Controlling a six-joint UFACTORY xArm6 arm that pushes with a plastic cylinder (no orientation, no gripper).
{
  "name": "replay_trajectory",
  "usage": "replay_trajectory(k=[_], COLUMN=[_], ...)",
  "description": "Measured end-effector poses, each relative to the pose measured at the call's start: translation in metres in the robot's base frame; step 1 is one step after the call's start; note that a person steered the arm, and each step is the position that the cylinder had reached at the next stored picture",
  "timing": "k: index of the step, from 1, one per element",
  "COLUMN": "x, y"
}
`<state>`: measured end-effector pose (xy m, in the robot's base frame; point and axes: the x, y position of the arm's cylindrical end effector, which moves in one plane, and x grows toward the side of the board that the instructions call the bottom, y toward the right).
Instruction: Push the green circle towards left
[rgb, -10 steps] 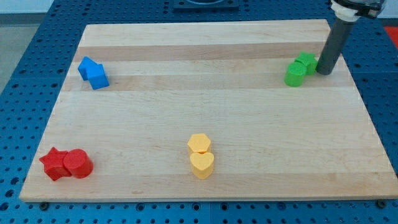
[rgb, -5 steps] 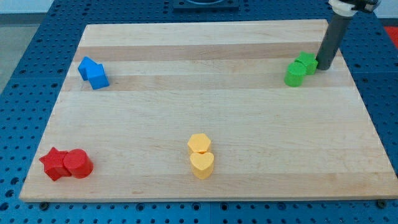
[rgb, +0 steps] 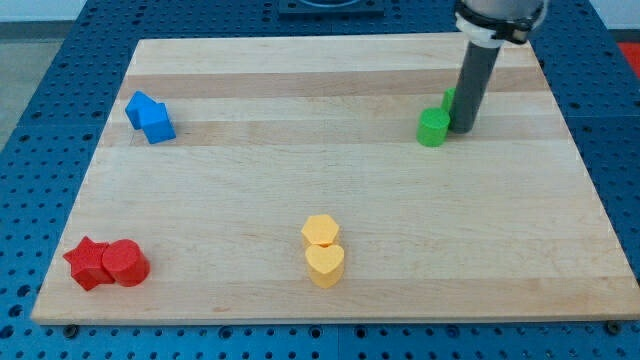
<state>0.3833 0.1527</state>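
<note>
The green circle (rgb: 433, 128) lies on the wooden board (rgb: 330, 180) at the view's upper right. My tip (rgb: 462, 129) stands right against its right side. A second green block (rgb: 450, 100), its shape unclear, shows just behind the rod, mostly hidden by it.
Two blue blocks (rgb: 149, 116) touch each other at the upper left. A red star (rgb: 87, 263) and a red circle (rgb: 126, 264) sit at the lower left. A yellow hexagon (rgb: 320, 230) and a yellow heart (rgb: 324, 264) sit at the bottom centre.
My tip has moved left along the board, and both green blocks have slid left with it. The other blocks have not moved.
</note>
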Motion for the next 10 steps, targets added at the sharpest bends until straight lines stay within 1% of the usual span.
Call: replay_trajectory(k=[1, 2, 3, 4, 6, 10], x=[0.000, 0.005, 0.029, 0.030, 0.008, 0.008], y=[-0.014, -0.010, -0.002, -0.003, -0.047, -0.167])
